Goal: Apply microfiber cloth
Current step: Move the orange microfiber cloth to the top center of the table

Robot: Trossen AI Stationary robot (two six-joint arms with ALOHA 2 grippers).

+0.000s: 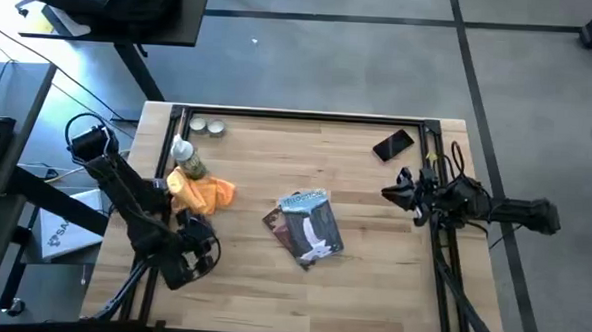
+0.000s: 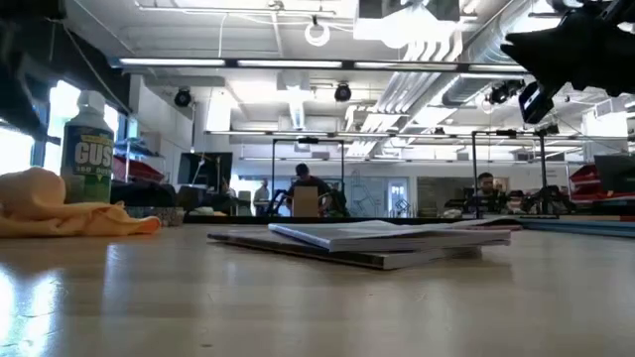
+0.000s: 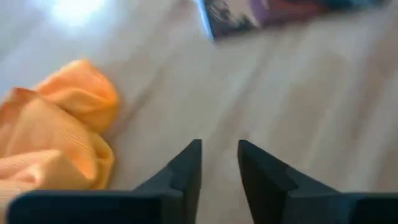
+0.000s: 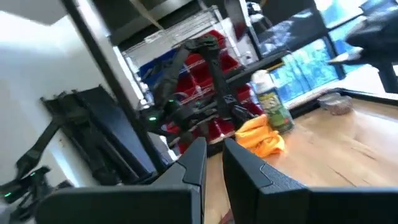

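The left gripper (image 3: 219, 163) hangs just above the pale wooden table (image 3: 323, 106), its 2 dark fingers (image 3: 186, 168) parted by a narrow gap with bare wood showing between them; nothing is held. The microfiber cloth (image 3: 59, 134), bright orange-yellow, lies bunched in soft folds just beside the gripper, with one rounded hump rising from the heap, and it does not touch the fingers. Farther off across the wood lies the edge of a flat printed packet (image 3: 273, 12), bluish and purple with a reddish part, well apart from both cloth and gripper. A bright patch of light glares on the table beyond the cloth.
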